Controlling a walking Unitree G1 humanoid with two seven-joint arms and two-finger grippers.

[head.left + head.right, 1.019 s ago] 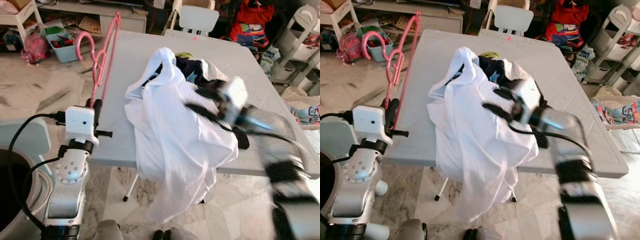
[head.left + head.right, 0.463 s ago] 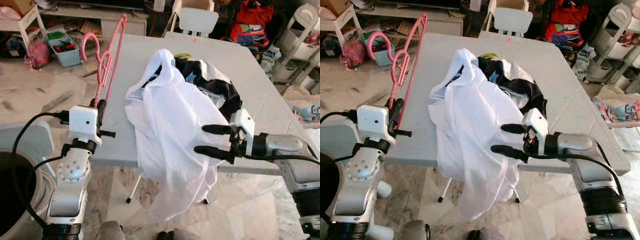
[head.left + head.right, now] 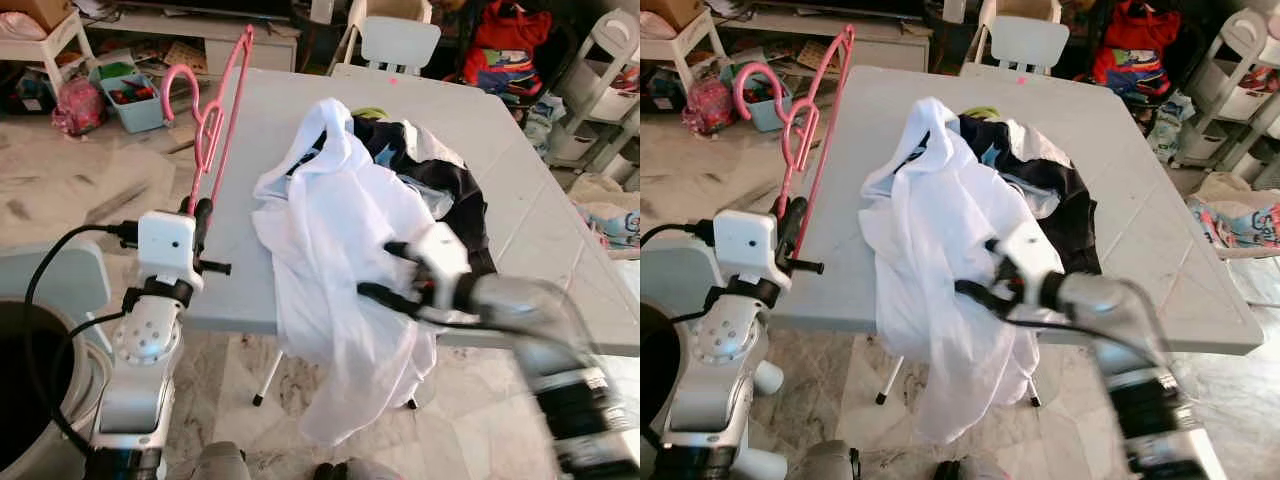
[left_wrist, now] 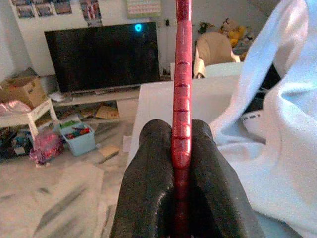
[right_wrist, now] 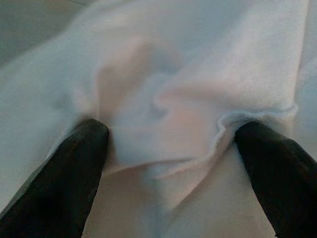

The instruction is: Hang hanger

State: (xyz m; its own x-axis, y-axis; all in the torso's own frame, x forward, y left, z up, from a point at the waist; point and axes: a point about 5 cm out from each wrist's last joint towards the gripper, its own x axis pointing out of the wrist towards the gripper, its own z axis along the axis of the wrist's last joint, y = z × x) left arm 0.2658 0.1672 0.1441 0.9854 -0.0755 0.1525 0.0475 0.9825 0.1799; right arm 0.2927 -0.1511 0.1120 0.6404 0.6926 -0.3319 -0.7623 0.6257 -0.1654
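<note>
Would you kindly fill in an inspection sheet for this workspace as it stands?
Surface: grey table, its middle under laundry.
Job's things: pink hanger, held upright; white garment draped over the front edge.
Clutter: dark clothes behind the garment.
Grippers: left gripper shut on the hanger's bar; right gripper open, fingers against the white garment.
Cables: black cable looping from the left wrist.
Surroundings: white chair, TV, floor toys.
</note>
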